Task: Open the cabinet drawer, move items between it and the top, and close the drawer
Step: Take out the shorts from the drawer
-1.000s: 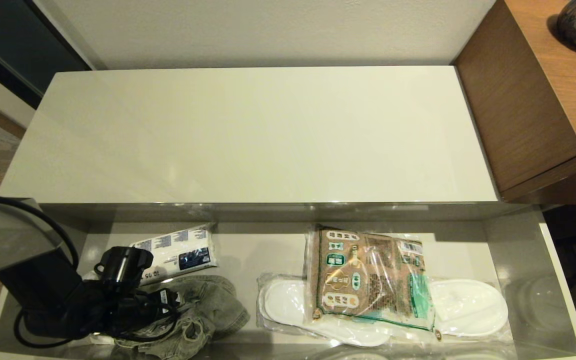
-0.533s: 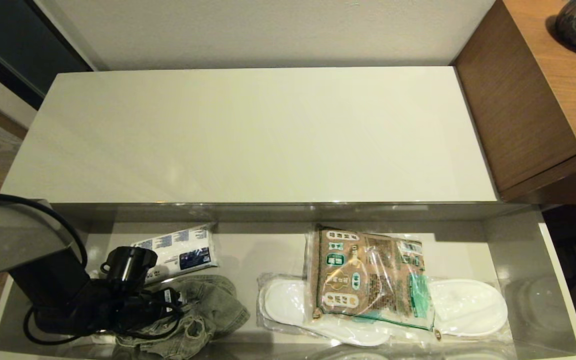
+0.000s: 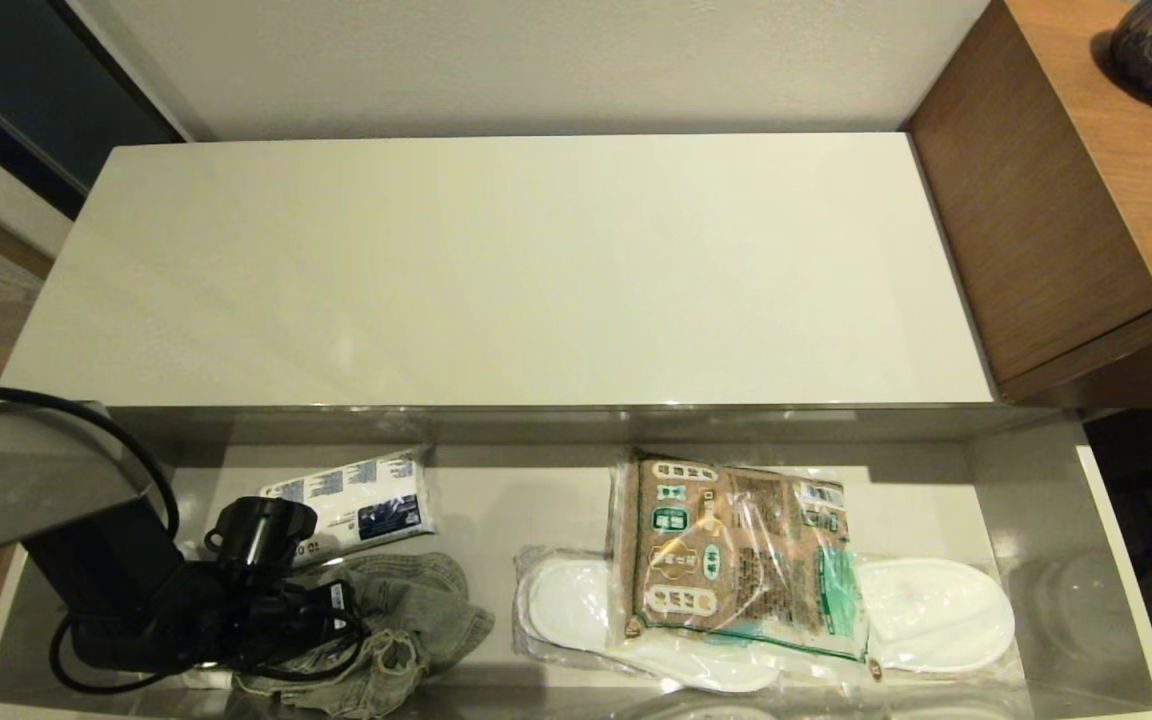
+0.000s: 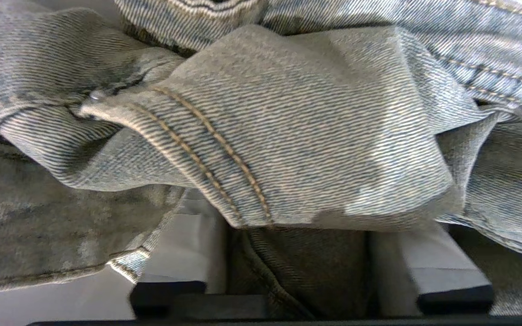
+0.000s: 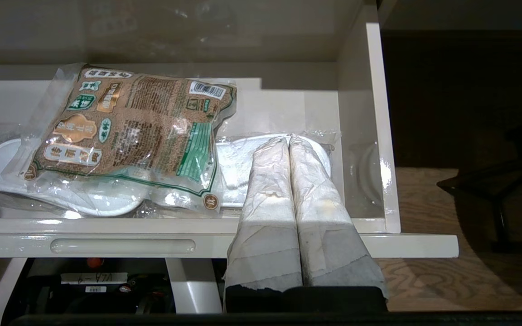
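From the head view, the cabinet drawer [image 3: 1056, 520] stands pulled out below the glossy cream top [image 3: 496, 270], which carries nothing. At the drawer's left end the left gripper [image 3: 336, 610] is down on the crumpled denim garment [image 3: 416, 620], with a white printed packet [image 3: 361, 503] just behind it. Toward the right lie plastic-wrapped white slippers [image 3: 936, 615] with a brown snack bag [image 3: 736, 550] on top of them.

In the left wrist view, the two pale fingers [image 4: 188, 249] stand well apart, a thick fold of the denim garment [image 4: 288, 136] bunched between and over them; the gripper's tips are buried, so whether it pinches cloth I cannot tell.

In the right wrist view, the right gripper [image 5: 289, 140] hangs in front of the drawer's right end [image 5: 356, 113], its taped fingers pressed together on nothing, tips over the slippers [image 5: 238, 158] beside the snack bag [image 5: 129, 127].
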Motion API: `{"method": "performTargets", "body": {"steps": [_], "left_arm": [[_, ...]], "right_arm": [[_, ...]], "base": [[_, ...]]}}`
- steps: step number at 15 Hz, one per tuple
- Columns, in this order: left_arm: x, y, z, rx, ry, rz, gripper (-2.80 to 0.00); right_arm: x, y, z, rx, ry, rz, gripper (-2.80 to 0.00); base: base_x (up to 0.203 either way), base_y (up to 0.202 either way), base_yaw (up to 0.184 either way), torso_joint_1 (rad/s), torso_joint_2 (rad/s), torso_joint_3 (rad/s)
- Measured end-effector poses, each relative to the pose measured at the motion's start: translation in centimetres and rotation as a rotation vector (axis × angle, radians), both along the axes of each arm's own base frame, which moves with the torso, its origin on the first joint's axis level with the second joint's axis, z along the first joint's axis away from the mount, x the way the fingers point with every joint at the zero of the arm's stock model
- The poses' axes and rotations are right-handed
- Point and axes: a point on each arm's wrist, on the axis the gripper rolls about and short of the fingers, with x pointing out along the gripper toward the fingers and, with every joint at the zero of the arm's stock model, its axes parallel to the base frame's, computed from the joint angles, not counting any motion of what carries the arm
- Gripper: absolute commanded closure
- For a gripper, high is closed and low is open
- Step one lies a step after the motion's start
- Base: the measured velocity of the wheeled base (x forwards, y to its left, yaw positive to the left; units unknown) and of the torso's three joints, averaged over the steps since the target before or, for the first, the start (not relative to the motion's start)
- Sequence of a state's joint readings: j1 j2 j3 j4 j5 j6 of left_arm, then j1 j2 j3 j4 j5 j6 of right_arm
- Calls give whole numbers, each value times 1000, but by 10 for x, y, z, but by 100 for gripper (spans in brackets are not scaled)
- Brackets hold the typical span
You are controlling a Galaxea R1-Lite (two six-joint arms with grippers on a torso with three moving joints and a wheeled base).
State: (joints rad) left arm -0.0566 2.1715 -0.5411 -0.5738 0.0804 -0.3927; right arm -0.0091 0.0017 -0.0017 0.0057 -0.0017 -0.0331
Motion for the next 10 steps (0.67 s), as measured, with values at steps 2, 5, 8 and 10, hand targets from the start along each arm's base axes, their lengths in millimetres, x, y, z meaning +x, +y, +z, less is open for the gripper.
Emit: {"method": "performTargets", "body": {"steps": [2,5,8,10], "left_arm": [[-1,0,0,2,0,-1,0],[-3,-1,1,3,0,-3,0],[-3,-1,1,5,2,-3,0],[-4,-1,2,5,2,-3,0]], "right_arm": [[0,0,0,0,0,0,0],[0,0,0,0,0,0,0],[0,0,0,0,0,0,0],[0,0,0,0,0,0,0]], "base": [[0,0,0,0,0,0],[0,0,0,0,0,0],[0,0,0,0,0,0],[0,0,0,0,0,0]]}}
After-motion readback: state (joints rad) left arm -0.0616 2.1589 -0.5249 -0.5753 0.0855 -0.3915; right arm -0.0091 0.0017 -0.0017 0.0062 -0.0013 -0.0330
